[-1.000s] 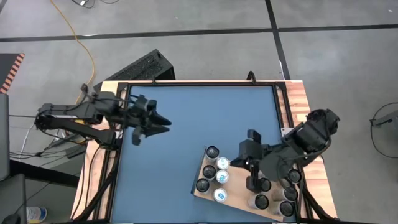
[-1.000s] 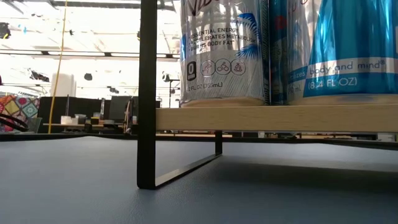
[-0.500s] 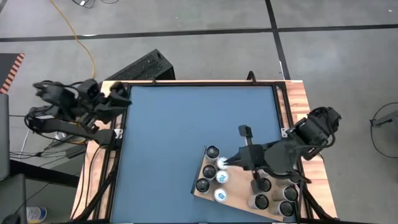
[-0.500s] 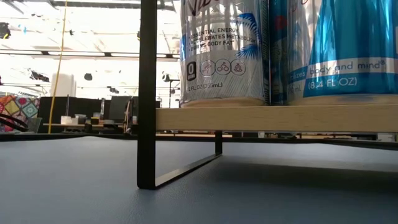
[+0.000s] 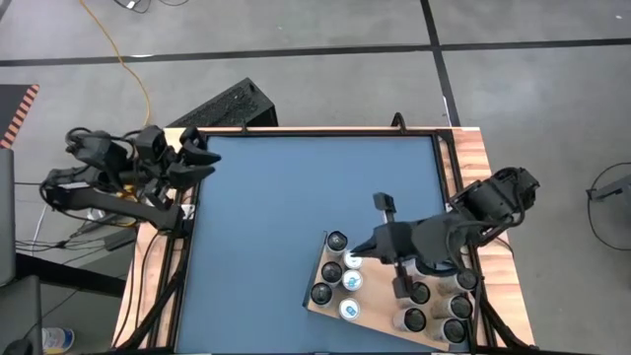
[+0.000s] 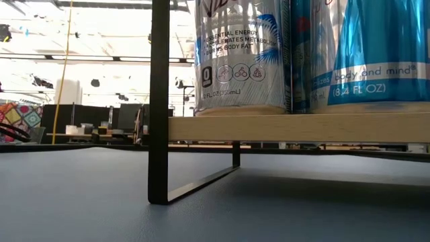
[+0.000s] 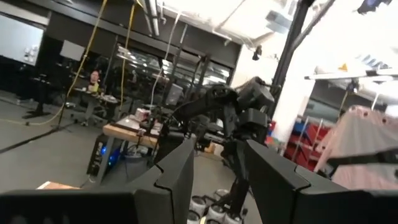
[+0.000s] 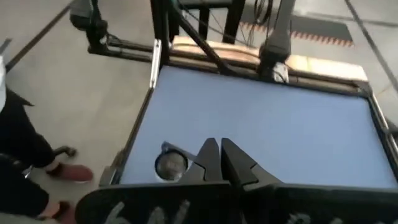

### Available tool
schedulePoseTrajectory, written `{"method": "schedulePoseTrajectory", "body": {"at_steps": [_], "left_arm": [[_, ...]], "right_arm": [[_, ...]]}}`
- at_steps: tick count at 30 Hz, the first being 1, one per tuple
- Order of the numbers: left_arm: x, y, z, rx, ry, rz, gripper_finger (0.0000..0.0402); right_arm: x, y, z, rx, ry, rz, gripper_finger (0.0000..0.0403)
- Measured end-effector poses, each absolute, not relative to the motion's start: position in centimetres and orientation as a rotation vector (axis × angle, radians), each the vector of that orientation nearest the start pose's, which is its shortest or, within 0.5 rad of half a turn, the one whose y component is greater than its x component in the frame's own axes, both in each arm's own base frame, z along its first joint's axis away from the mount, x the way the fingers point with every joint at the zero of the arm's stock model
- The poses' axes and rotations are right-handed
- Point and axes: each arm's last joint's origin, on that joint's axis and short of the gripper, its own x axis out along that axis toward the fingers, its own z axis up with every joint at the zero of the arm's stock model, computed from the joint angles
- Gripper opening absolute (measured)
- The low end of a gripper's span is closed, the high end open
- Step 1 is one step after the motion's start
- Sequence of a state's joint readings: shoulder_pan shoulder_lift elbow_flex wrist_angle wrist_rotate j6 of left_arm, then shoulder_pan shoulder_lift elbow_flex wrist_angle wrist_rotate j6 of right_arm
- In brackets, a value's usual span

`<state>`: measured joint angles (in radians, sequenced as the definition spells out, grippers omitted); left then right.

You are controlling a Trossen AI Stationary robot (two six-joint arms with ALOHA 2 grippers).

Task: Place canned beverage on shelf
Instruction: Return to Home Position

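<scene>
Bright open workshop, grey concrete floor crossed by dark lines, and in the middle a blue-grey desk (image 5: 266,217) edged with black rails and pale wood. Toward the desk's near right corner, set askew to its edges: the flat rectangular light-brown wooden shelf board (image 5: 378,318), raised off the surface on a thin black metal frame (image 6: 158,101). Standing upright on that board, two clusters of round-topped drink cans (image 5: 331,269), six in the cluster nearer the desk's middle, the other cluster partly hidden beneath the right arm. From desk level, at the board's end: a white aluminium can with blue print (image 6: 238,57), bright blue cans (image 6: 376,54) just beside it, bases flat on the wood. Over the board, just beside the white-topped cans of the six-can cluster as seen from above: the right gripper (image 5: 361,247), jaws clenched to a hairline slit with nothing between them, pointing across the desk toward its left side. In the right wrist view, one silver can top (image 8: 169,165) just beside the dark fingers (image 8: 204,163), and on the floor beyond the desk a person's dark trouser leg and red shoe (image 8: 62,171). Far off at the desk's back left corner, over the rail: the left gripper (image 5: 210,163), touching nothing, jaws released with a clear gap, aimed across the desk at the other arm.
</scene>
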<state>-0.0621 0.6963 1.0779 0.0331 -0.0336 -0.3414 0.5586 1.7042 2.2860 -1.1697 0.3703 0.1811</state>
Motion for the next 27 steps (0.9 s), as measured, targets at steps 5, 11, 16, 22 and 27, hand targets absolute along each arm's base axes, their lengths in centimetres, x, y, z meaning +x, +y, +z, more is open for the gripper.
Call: {"method": "schedulePoseTrajectory", "body": {"at_steps": [5,11,16,22,27], "left_arm": [[11.9,-0.7,45.8,-0.292,-0.403,-0.123,0.0128],[12.2,-0.3,45.9,-0.282,-0.416,-0.113,0.0128],[12.2,0.1,45.9,-0.319,-0.381,-0.249,0.0128],[12.2,0.9,45.3,-0.371,-0.29,-0.311,0.0128],[12.1,1.9,44.5,-0.323,-0.228,-0.207,0.0128]], "right_arm": [[24.3,12.7,51.4,-0.033,0.491,-0.013,0.0],[17.9,9.1,54.6,0.025,0.401,0.08,0.0],[12.6,7.1,56.2,0.013,0.311,0.204,0.0],[9.6,6.0,55.3,-0.022,0.284,0.285,0.0],[9.1,5.5,52.9,-0.004,0.245,0.235,0.0]]}}
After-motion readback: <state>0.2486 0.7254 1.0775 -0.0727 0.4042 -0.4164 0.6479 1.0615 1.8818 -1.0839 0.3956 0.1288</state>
